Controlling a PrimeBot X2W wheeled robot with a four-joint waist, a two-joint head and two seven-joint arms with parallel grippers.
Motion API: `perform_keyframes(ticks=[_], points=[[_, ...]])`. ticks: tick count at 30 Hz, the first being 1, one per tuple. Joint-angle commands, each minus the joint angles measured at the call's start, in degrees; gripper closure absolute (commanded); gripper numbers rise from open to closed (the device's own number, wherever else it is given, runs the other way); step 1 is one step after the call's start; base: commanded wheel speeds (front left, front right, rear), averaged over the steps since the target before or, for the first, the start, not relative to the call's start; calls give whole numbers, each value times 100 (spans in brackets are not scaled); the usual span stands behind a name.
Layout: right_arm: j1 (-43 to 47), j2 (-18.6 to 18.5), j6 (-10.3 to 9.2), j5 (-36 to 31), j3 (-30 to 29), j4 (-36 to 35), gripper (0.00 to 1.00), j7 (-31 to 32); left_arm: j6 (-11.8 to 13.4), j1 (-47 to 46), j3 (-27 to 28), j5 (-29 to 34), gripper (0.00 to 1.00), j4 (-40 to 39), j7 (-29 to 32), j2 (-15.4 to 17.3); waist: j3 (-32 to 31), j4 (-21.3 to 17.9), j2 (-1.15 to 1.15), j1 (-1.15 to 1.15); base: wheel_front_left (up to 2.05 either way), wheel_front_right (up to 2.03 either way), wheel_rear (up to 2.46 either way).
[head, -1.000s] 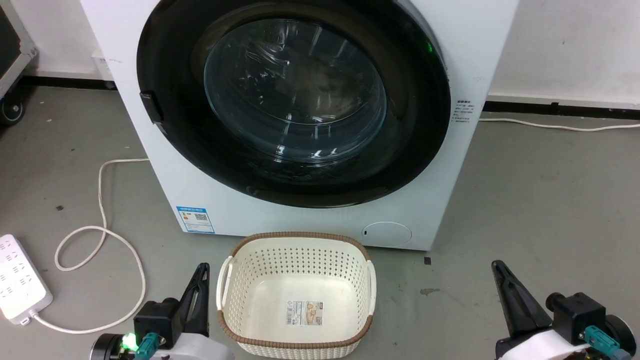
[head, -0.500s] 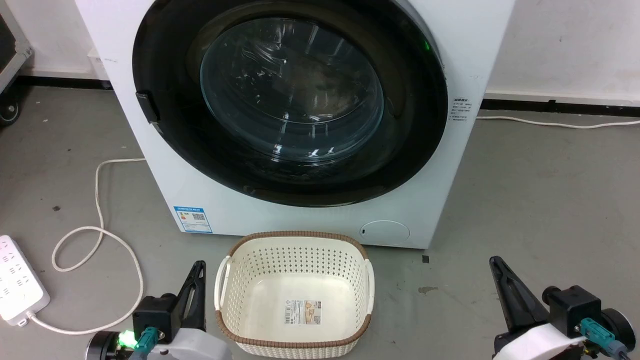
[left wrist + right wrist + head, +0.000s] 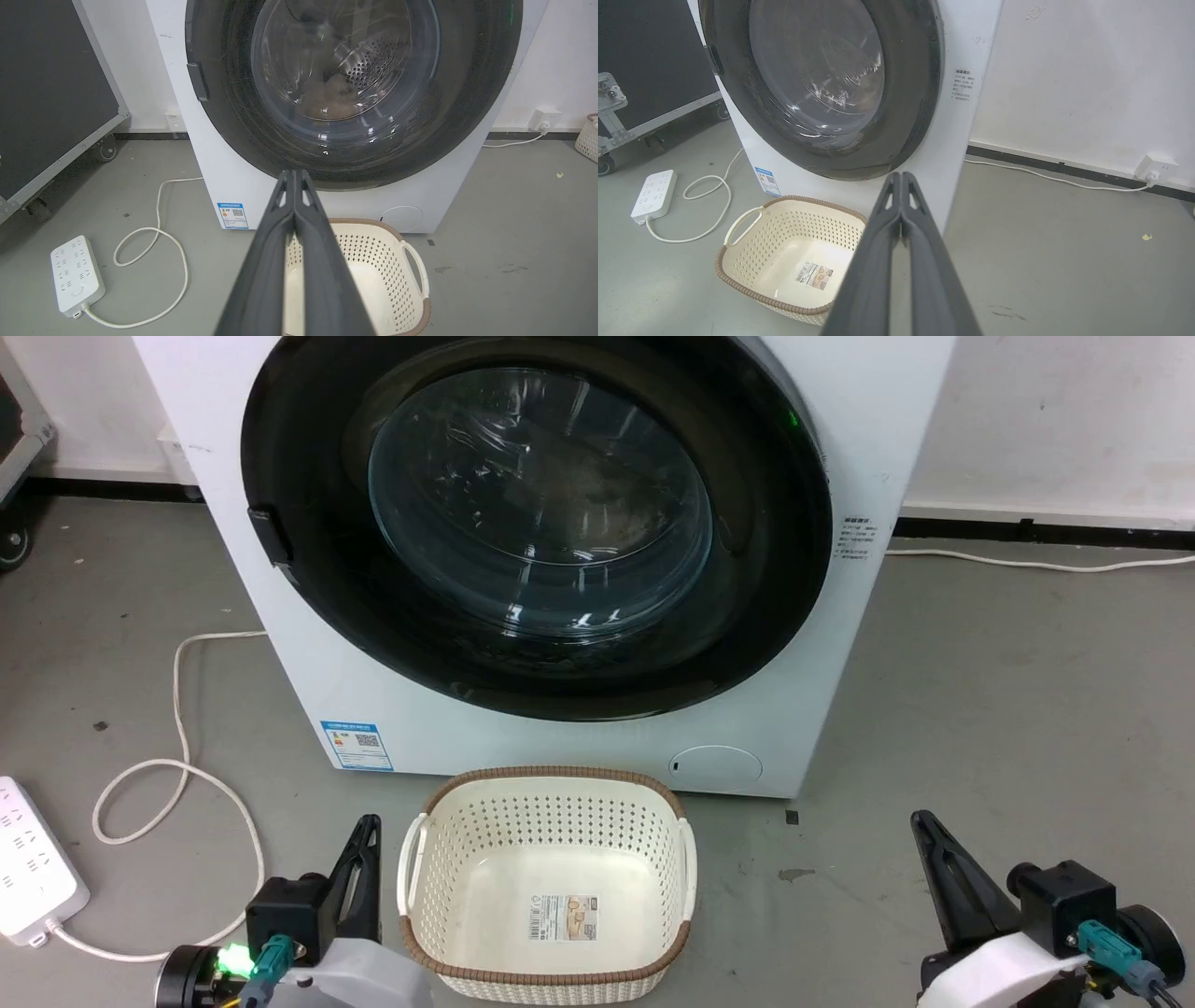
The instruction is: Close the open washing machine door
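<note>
Rigid and hinged, the washing machine door [image 3: 537, 523], slick black rim around a glass bowl, looks flush against the washing machine [image 3: 579, 747]; press the rim, not the glass. Your left pincer [image 3: 294, 175] and right pincer [image 3: 901, 176], both pinched closed and empty, hang low, well short of it.
</note>
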Motion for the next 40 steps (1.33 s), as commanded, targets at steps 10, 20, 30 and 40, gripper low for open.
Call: perform_keyframes(ticks=[10,20,30,40], points=[[-121,40,-4,-105,9,-83,100,158,70,-116,53,111,100,-85,157,5,13,-26,0,0,0,0,0],[-150,46,-4,-147,13,-108,100,253,94,-139,75,151,100,-127,252,5,22,-44,0,0,0,0,0],[-150,46,-4,-147,13,-108,100,253,94,-139,75,151,100,-127,252,5,22,-44,0,0,0,0,0],[-150,46,-4,-147,13,-108,100,253,94,-139,75,151,100,-127,252,5,22,-44,0,0,0,0,0]])
